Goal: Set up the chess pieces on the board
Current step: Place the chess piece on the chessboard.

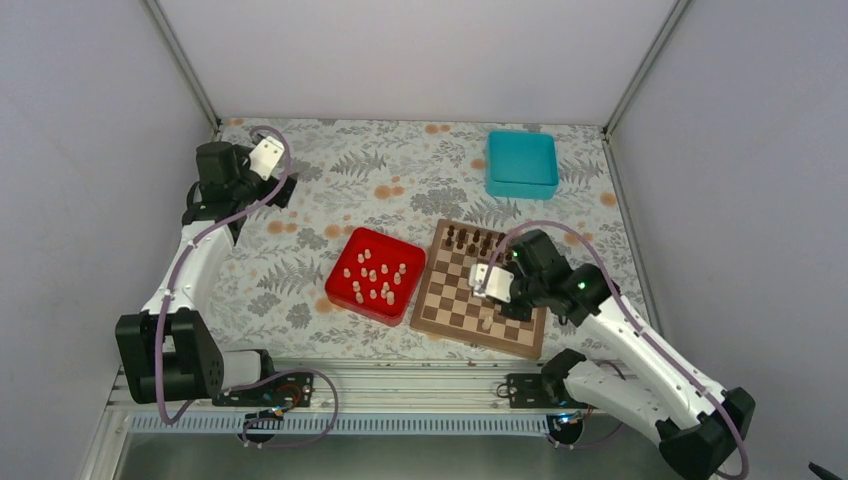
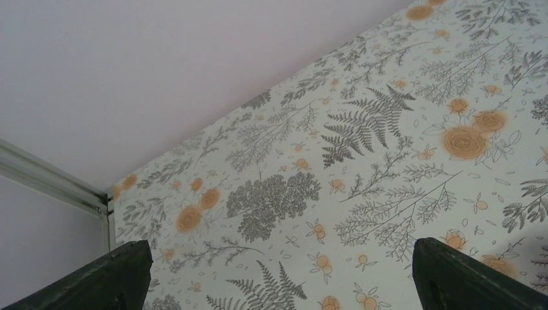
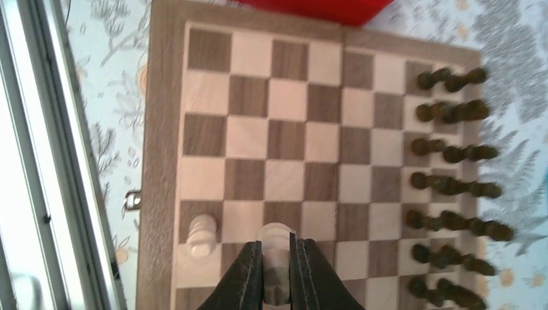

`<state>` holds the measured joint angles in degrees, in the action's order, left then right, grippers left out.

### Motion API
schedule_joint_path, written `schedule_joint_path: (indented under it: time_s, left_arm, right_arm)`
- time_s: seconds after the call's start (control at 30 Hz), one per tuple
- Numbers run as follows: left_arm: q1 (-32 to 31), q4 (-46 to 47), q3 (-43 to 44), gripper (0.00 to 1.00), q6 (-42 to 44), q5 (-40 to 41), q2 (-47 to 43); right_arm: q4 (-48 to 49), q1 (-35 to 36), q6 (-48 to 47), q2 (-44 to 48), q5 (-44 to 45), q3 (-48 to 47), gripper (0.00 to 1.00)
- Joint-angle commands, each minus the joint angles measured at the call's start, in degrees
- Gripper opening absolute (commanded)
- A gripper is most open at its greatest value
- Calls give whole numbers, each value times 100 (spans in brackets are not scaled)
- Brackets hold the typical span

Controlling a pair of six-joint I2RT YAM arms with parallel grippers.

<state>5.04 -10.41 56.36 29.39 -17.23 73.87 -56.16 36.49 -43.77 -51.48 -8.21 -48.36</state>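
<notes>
Pinching a pale piece (image 3: 276, 234) upright between the narrowly set fingers of the right gripper (image 3: 276, 252), over the near rows of the board (image 3: 161, 129); not telling from here whether its base is touching the square. Leaving a second pale piece (image 3: 201, 236) standing just beside it, apart, on the row by the border. Judging the step as placing: lowering straight down, centring the base inside one square, staying clear of the neighbour, loosening only once the base is sitting flat, then lifting vertically to avoid tipping either one. Passing dark pieces (image 3: 452, 152) filling the two far rows, well apart from the work. Finding most of the pale pieces (image 1: 372, 280) standing in the red tray (image 1: 343, 262) just left of the board, so reckoning the task about half done. Noting a teal box (image 1: 522, 163) farther back. Seeing the left gripper (image 2: 281, 265) spread wide, holding nothing, at the far left. Working over a flat floral cloth (image 1: 330, 180), boxed in by plain pale walls (image 1: 400, 50).
</notes>
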Motion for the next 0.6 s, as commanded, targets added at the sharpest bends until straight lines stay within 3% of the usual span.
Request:
schedule_joint_path:
  time_s: [0.0,0.23,0.57]
  left_arm:
    - [24,194,-156,100,69,145,32]
    - [21,225,-265,100,151,328,-29]
    - [32,250,-284,100,205,411,-24]
  right_arm:
    - [-193,-85,-253,454,58,753,4]
    - [-8,-206,-417,893,254,1295,4]
    - [-748,-544,-1088,877,341,855,4]
